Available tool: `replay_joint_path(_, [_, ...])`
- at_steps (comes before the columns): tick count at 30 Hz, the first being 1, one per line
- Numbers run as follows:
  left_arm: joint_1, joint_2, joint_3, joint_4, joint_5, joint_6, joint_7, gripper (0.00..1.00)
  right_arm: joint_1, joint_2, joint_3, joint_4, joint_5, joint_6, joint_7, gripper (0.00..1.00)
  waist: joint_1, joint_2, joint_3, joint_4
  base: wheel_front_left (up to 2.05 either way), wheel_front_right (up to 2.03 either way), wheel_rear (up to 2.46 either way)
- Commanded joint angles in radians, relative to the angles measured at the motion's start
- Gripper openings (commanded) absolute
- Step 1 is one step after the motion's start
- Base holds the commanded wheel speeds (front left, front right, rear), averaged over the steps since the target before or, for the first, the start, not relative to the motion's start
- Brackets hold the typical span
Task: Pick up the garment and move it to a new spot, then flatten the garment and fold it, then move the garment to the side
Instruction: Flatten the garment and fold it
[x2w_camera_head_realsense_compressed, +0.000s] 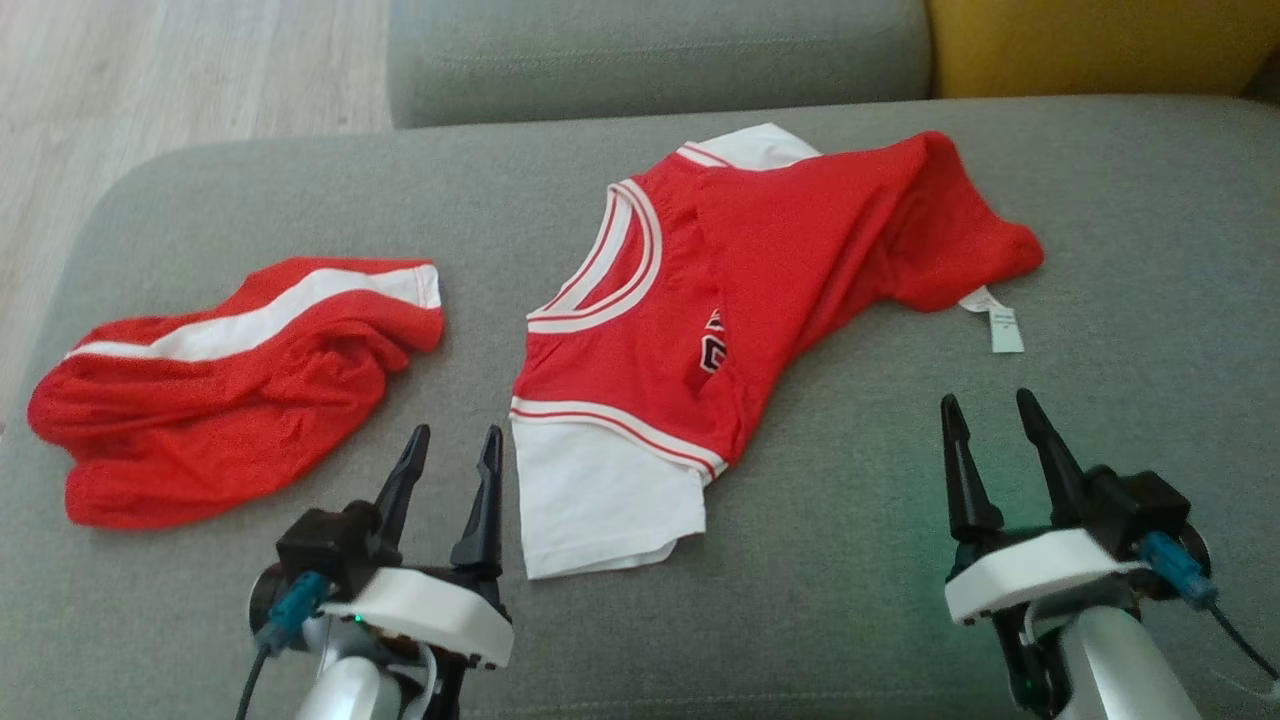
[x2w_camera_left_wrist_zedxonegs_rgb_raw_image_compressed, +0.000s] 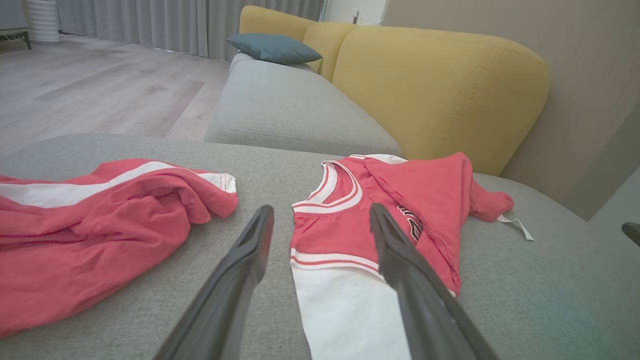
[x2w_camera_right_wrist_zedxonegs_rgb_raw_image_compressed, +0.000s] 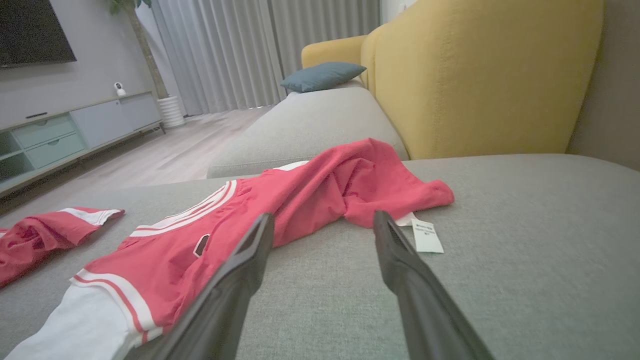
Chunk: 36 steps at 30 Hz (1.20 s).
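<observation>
A red jersey-style garment (x2w_camera_head_realsense_compressed: 760, 290) with white sleeves and a white-trimmed neckline lies crumpled in the middle of the grey cushion (x2w_camera_head_realsense_compressed: 900, 560), its lower half folded over and a white tag (x2w_camera_head_realsense_compressed: 1003, 325) sticking out at its right. My left gripper (x2w_camera_head_realsense_compressed: 456, 432) hovers open just left of the near white sleeve, holding nothing. My right gripper (x2w_camera_head_realsense_compressed: 987, 398) is open over bare cushion below the tag, apart from the cloth. The left wrist view has the garment (x2w_camera_left_wrist_zedxonegs_rgb_raw_image_compressed: 345, 220) between the open fingers (x2w_camera_left_wrist_zedxonegs_rgb_raw_image_compressed: 250, 260). The right wrist view has it (x2w_camera_right_wrist_zedxonegs_rgb_raw_image_compressed: 310, 190) ahead and to the left.
A second red piece with a white stripe (x2w_camera_head_realsense_compressed: 220, 400) lies bunched at the cushion's left end. A grey seat (x2w_camera_head_realsense_compressed: 650, 55) and a yellow backrest (x2w_camera_head_realsense_compressed: 1090, 45) stand behind. Wooden floor (x2w_camera_head_realsense_compressed: 150, 80) lies beyond the left edge. A blue pillow (x2w_camera_left_wrist_zedxonegs_rgb_raw_image_compressed: 272, 47) sits far back.
</observation>
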<state>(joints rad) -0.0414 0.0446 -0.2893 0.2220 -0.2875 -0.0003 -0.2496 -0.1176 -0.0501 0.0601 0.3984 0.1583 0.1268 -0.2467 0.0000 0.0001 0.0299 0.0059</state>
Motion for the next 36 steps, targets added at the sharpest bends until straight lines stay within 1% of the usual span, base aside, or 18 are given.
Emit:
replay_joint_path(1, [-0.040, 0.006, 0.021, -0.036, -0.002, -0.004, -0.012, 1.00, -0.049, 0.000, 0.025, -0.041, -0.016, 0.004, -0.007, 1.00, 0.0000, -0.0001, 0.018, 0.015, 0.00, 0.00, 0.00])
replay_joint_path(6, [-0.085, 0.006, -0.002, -0.027, -0.004, -0.021, -0.012, 1.00, -0.182, 0.000, 0.029, -0.060, -0.113, 0.004, 0.063, 1.00, 0.0000, -0.0001, 0.100, 0.091, 0.00, 0.00, 0.00])
replay_joint_path(10, [-0.113, 0.006, -0.022, -0.022, -0.012, -0.028, -0.012, 1.00, -0.318, 0.000, 0.023, -0.030, -0.203, 0.004, 0.143, 1.00, 0.0000, -0.0001, 0.161, 0.158, 0.00, 0.00, 0.00])
replay_joint_path(12, [-0.126, 0.006, -0.032, -0.020, -0.020, -0.031, -0.012, 1.00, -0.393, -0.003, 0.006, 0.009, -0.238, 0.004, 0.189, 1.00, 0.0000, -0.0001, 0.191, 0.194, 0.00, 0.00, 0.00])
replay_joint_path(14, [-0.139, 0.006, -0.043, -0.019, -0.030, -0.033, -0.012, 1.00, -0.469, -0.022, -0.015, 0.062, -0.261, 0.004, 0.233, 1.00, 0.0000, -0.0001, 0.219, 0.231, 0.00, 0.00, 0.00])
replay_joint_path(15, [-0.139, 0.006, -0.043, -0.019, -0.030, -0.033, -0.012, 1.00, -0.469, -0.022, -0.015, 0.062, -0.261, 0.004, 0.233, 1.00, 0.0000, -0.0001, 0.219, 0.231, 0.00, 0.00, 0.00])
replay_joint_path(18, [-0.158, 0.006, -0.062, -0.018, -0.048, -0.035, -0.012, 1.00, -0.575, -0.059, -0.043, 0.157, -0.278, 0.004, 0.292, 1.00, 0.0000, -0.0001, 0.256, 0.283, 0.00, 0.00, 0.00])
replay_joint_path(23, [-0.192, 0.006, -0.093, -0.021, -0.074, -0.034, -0.012, 1.00, -0.725, -0.124, -0.071, 0.323, -0.304, 0.004, 0.376, 1.00, 0.0000, -0.0001, 0.312, 0.350, 0.00, 0.00, 0.00])
replay_joint_path(30, [-0.221, 0.006, -0.121, -0.022, -0.096, -0.030, -0.012, 1.00, -0.856, -0.158, -0.105, 0.498, -0.295, 0.004, 0.427, 1.00, 0.0000, -0.0001, 0.360, 0.400, 0.00, 0.00, 0.00])
replay_joint_path(36, [-0.233, 0.006, -0.134, -0.022, -0.106, -0.024, -0.012, 1.00, -0.913, -0.171, -0.116, 0.586, -0.316, 0.004, 0.413, 1.00, 0.0000, -0.0001, 0.374, 0.411, 0.00, 0.00, 0.00])
